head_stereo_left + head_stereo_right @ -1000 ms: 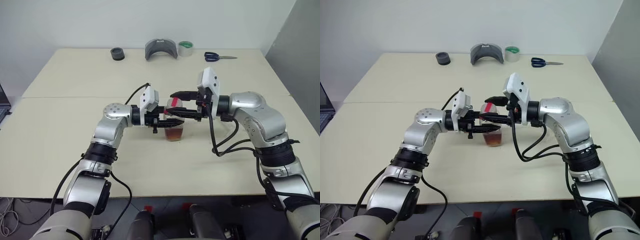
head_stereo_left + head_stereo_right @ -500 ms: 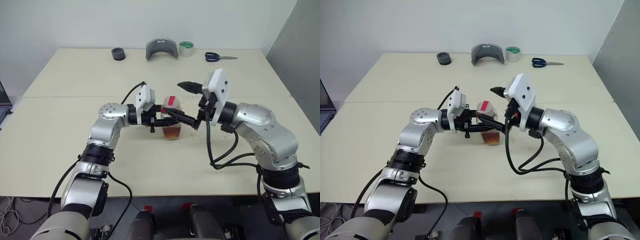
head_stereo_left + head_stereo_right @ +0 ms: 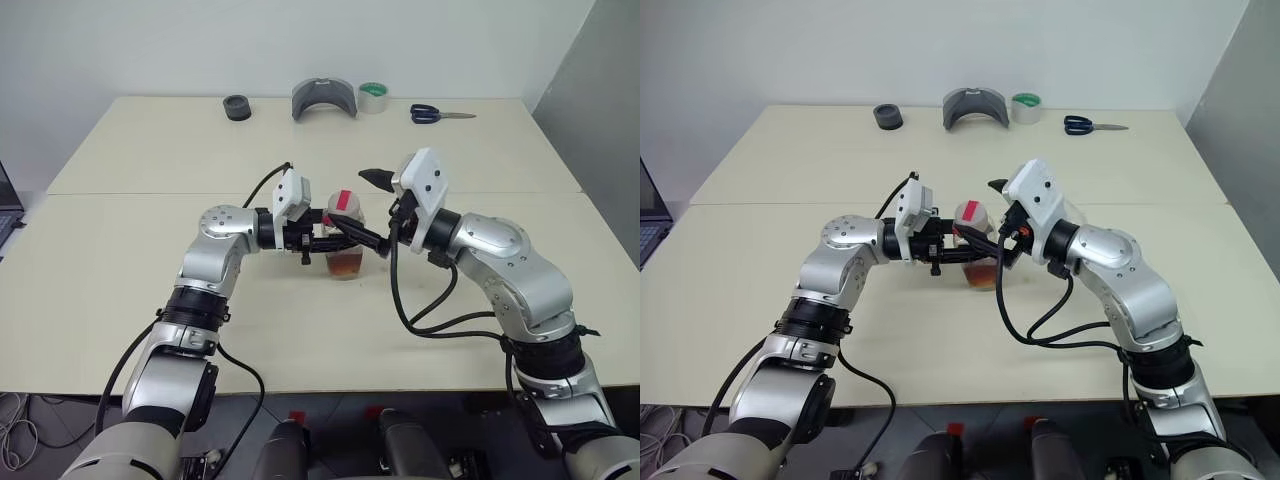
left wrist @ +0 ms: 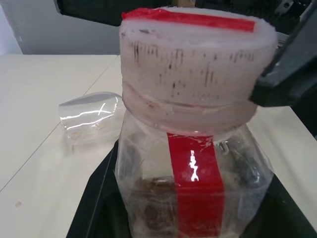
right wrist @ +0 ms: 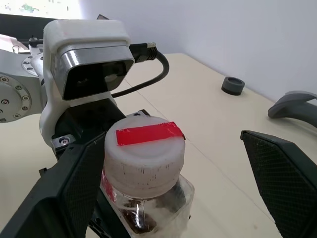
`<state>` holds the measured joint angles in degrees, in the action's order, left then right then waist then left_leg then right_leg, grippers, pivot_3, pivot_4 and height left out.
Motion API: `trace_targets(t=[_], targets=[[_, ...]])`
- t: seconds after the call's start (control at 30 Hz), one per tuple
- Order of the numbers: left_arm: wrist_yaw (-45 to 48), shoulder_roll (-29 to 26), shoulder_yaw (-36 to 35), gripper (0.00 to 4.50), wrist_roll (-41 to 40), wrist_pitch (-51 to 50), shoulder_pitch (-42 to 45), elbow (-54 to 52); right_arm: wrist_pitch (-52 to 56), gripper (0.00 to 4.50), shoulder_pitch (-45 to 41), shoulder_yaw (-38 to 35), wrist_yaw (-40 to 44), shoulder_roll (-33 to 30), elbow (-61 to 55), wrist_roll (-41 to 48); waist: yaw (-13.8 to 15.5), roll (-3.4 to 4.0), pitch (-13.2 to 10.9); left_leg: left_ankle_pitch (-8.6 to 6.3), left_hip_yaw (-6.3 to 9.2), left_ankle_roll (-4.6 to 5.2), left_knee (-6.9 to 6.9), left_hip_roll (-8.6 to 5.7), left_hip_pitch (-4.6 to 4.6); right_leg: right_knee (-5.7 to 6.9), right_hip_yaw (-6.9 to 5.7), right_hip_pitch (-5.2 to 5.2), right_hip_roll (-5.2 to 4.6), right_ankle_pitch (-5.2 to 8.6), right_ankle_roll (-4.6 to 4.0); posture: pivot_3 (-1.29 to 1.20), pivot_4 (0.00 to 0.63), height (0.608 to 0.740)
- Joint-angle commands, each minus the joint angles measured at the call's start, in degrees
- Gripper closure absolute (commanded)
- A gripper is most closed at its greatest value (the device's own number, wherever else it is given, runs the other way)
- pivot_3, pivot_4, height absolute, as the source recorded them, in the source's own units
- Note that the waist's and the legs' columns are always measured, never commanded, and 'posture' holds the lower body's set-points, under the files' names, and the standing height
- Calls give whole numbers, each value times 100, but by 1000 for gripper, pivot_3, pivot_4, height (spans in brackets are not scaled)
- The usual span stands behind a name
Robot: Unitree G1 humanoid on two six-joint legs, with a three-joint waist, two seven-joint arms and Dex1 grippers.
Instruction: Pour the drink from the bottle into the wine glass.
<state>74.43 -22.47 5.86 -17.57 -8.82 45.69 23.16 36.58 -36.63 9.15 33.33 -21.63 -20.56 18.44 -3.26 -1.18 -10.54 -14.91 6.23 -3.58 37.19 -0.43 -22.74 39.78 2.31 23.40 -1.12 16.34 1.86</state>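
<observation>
The bottle point(image 3: 344, 232) stands upright at mid-table, a small clear one with a pale cap bearing a red strip point(image 5: 144, 148) and a red label strip point(image 4: 194, 178). The reddish-brown drink point(image 3: 345, 265) fills its lower part. My left gripper point(image 3: 338, 240) reaches in from the left and is shut on the bottle's body. My right gripper point(image 3: 371, 210) is open, one finger on each side of the cap; one fingertip point(image 4: 285, 74) lies close against the cap's side. A clear glass bowl point(image 4: 91, 116), apparently the wine glass, shows beyond the bottle; its stem is hidden.
Along the table's far edge lie a black round piece point(image 3: 235, 107), a grey curved part point(image 3: 322, 98), a green tape roll point(image 3: 372, 97) and blue-handled scissors point(image 3: 432, 113). A seam point(image 3: 150, 194) runs across the table. A laptop corner point(image 3: 4, 205) sits at the far left.
The right gripper's jaws have spread wider around the cap and its wrist has swung round. The left gripper and the bottle have kept still.
</observation>
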Motion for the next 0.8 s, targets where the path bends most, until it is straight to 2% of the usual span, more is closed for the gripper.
trace_targets(t=[0.03, 0.2, 0.53, 0.8], targets=[[68, -50, -82, 2697, -99, 35, 90, -135, -16, 0, 83, -461, -148, -117, -157, 56, 0, 0, 0, 0, 0, 0, 0, 0, 0, 0, 0, 0, 0, 0, 0, 0, 150, 740], [65, -60, -82, 2698, -93, 45, 76, -130, 149, 0, 214, -639, -84, -256, -297, 311, 0, 0, 0, 0, -1, 0, 0, 0, 0, 0, 1, 0, 0, 0, 0, 0, 150, 740], [97, -71, -132, 2701, -126, 3, 205, 10, 630, 0, 250, -398, 278, -394, -948, 1014, -4, 0, 0, -1, -1, 1, -1, 2, 1, 1, 0, 0, 2, 0, 0, 0, 150, 740], [143, -89, -145, 2701, -127, -38, 222, 14, 326, 0, -227, -12, -133, -51, -520, 465, -11, 0, 0, 0, 1, 1, 0, 2, 1, 2, -1, 0, 3, 0, 0, 0, 150, 740]])
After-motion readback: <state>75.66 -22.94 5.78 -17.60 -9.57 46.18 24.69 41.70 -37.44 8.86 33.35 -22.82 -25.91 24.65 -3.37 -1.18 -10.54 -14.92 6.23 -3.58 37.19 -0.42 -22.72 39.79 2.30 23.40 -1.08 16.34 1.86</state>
